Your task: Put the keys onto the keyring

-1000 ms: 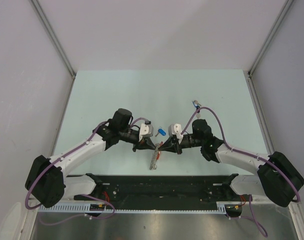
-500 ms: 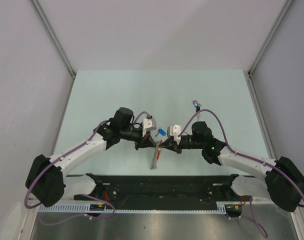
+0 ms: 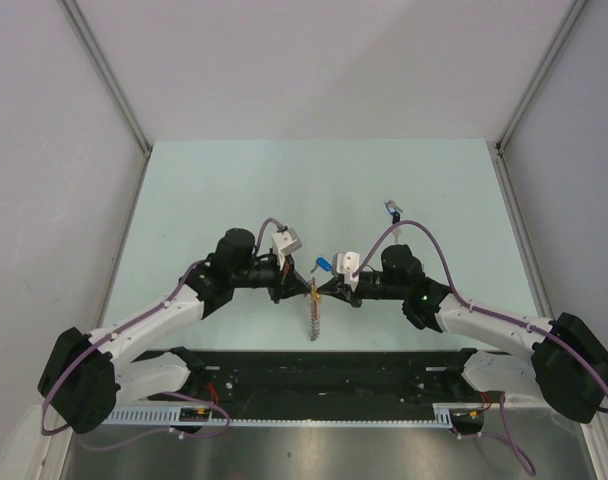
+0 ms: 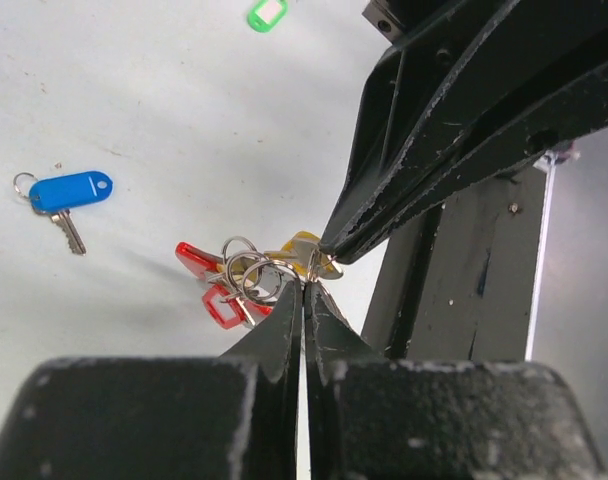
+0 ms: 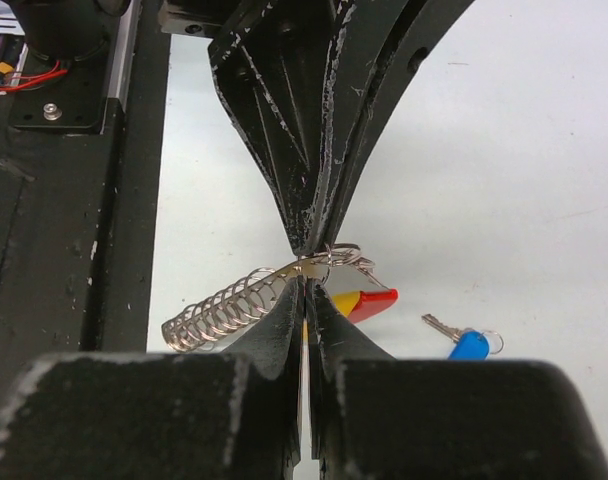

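Observation:
The keyring is a silver coiled strand (image 5: 224, 305) (image 3: 312, 318) that hangs down between my two grippers. Small rings carry red-headed keys (image 4: 222, 305) and a yellow-headed key (image 4: 306, 248); their heads also show in the right wrist view (image 5: 369, 300). My left gripper (image 4: 304, 287) is shut on the ring end of the bunch (image 3: 302, 283). My right gripper (image 5: 306, 287) is shut on the same end from the opposite side (image 3: 325, 286), tip to tip with the left. A blue-headed key (image 3: 324, 265) lies loose on the table just behind them and shows in both wrist views (image 4: 70, 191) (image 5: 469, 344).
A green-headed key (image 4: 267, 14) lies farther back, and small keys lie at the right rear of the pale green table (image 3: 391, 208). A black rail (image 3: 324, 372) runs along the near edge below the hanging coil. Grey walls stand on both sides.
Both grippers have stayed tip to tip and moved slightly away from the near edge. The left arm's elbow has pulled back and its wrist has turned. The coil now hangs straighter.

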Controlling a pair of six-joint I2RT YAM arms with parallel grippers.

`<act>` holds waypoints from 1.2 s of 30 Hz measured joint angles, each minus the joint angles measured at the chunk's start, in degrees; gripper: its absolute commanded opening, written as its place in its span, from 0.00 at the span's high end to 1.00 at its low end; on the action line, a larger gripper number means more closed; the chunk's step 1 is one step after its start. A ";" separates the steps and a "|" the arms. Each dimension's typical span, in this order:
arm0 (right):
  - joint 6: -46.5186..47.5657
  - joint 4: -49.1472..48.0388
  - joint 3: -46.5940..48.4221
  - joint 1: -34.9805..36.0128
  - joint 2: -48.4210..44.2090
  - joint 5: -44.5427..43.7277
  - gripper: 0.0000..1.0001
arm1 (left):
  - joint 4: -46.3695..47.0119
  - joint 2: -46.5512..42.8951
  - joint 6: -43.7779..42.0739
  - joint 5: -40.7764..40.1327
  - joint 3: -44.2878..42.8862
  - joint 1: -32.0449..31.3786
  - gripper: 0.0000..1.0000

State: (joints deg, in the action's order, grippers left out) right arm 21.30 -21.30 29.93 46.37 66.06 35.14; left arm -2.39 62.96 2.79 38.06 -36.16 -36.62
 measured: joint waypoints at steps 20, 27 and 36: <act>-3.72 -6.05 -1.44 0.83 0.04 -1.49 1.00 | 20.02 -12.79 15.52 -7.85 15.04 -0.26 1.00; -5.31 -8.35 -1.53 0.76 0.83 -0.50 1.00 | 24.46 -14.73 18.03 -9.70 17.66 -0.28 0.99; -7.04 -10.32 -1.64 0.52 2.84 0.66 1.00 | 27.80 -15.08 20.41 -11.45 20.02 -0.28 0.97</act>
State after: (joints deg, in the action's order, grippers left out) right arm 14.26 -31.62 28.29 46.89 68.90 35.79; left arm 25.41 47.88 23.20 26.61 -16.14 -36.91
